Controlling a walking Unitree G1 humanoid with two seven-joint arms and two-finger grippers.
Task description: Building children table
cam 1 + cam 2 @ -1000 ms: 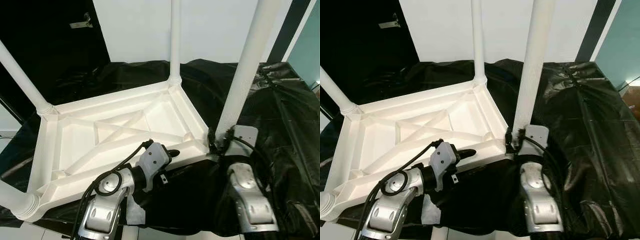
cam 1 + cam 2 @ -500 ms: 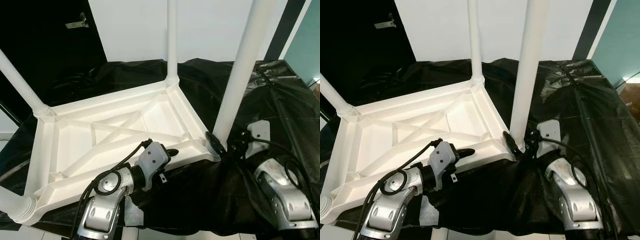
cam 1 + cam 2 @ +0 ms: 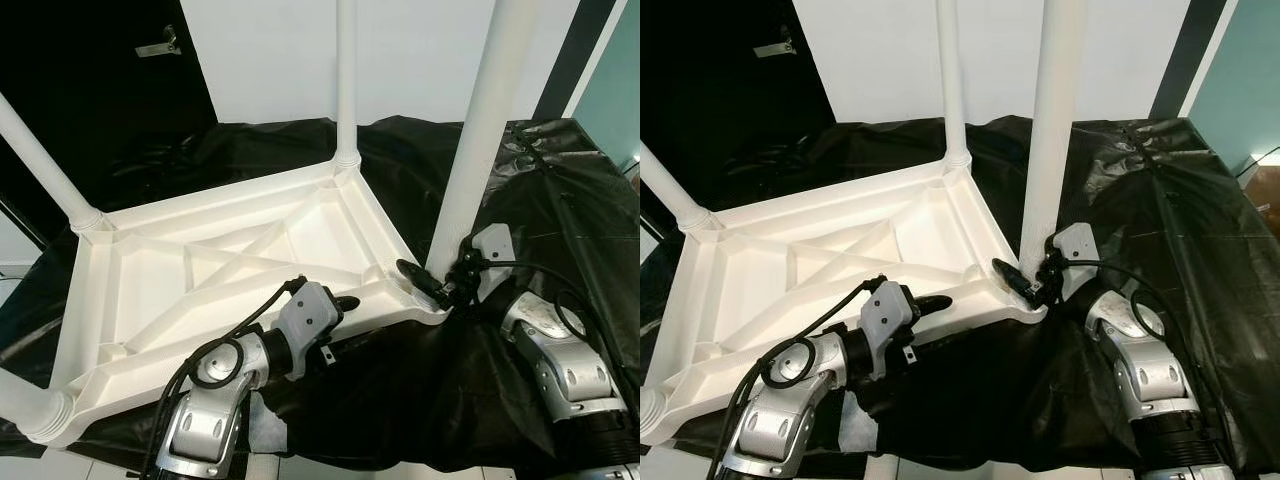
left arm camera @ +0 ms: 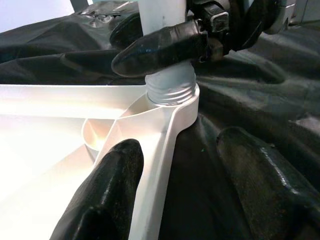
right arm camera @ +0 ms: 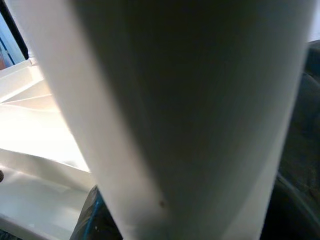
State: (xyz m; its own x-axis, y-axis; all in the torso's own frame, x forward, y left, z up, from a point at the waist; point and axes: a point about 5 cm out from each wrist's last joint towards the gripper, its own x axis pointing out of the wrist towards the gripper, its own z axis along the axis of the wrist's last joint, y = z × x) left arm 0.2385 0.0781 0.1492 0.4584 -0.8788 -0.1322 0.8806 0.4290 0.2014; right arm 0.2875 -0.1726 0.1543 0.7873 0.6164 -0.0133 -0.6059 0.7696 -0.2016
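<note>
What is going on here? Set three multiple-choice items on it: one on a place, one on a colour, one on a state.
1. Where is the right claw?
A. At the base of the near right leg
B. On the far left leg
C. Flat on the sheet, away from the top

2. What colour is the sheet under the top?
A. White
B. Black
C. Teal

3. How does the top lie?
A. On its edge
B. Right way up
C. Upside down, ribs up

Key:
1 A: the right claw wraps the foot of the leg at the top's near right corner.
2 B: the sheet is glossy black all round.
3 C: the top shows its ribbed underside, with legs pointing up.
</note>
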